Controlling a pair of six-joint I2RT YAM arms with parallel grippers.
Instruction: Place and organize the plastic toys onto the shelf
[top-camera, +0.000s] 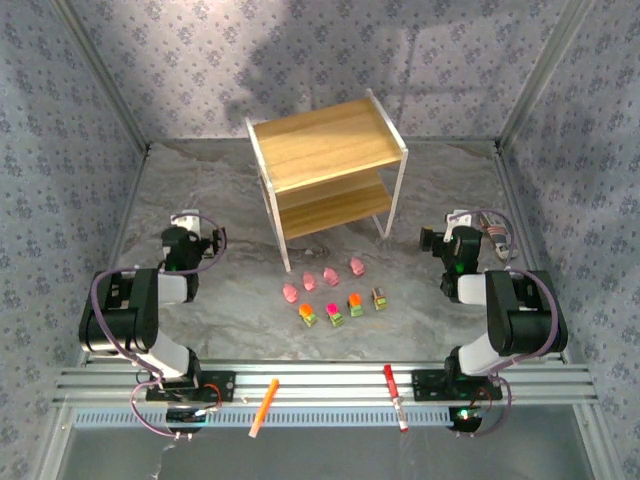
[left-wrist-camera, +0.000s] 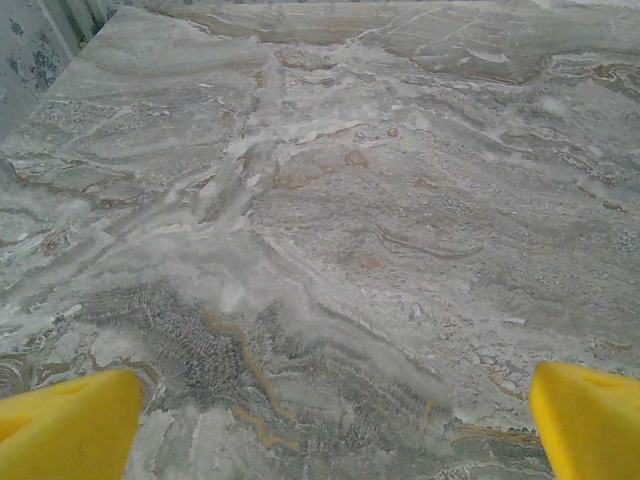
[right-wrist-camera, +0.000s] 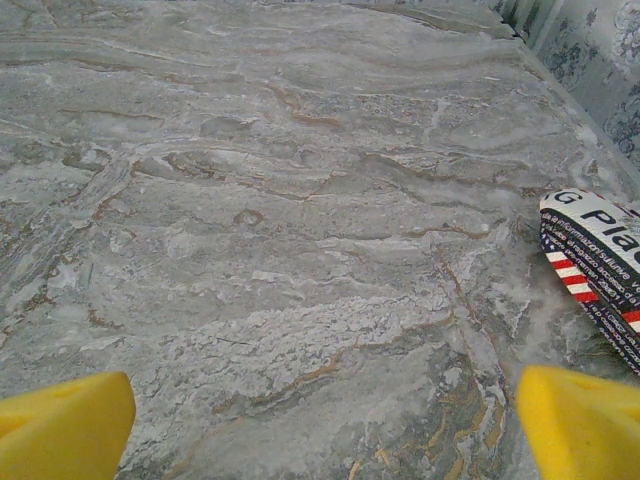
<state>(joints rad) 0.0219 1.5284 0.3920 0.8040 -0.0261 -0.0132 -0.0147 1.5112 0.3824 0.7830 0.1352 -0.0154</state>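
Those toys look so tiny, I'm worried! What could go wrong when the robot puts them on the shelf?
The tiny pink plastic pig figures and blocky toys on green and yellow bases sit close together, so the wide-open right claw might knock a neighbour while grabbing one. The two-tier light wooden shelf has a tight gap between tiers, so the claw could bump it reaching in.

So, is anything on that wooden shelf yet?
No. The shelf has a bare top board, and the lower board's visible front is bare; its back part is hidden under the top. The toys lie on the table in front.
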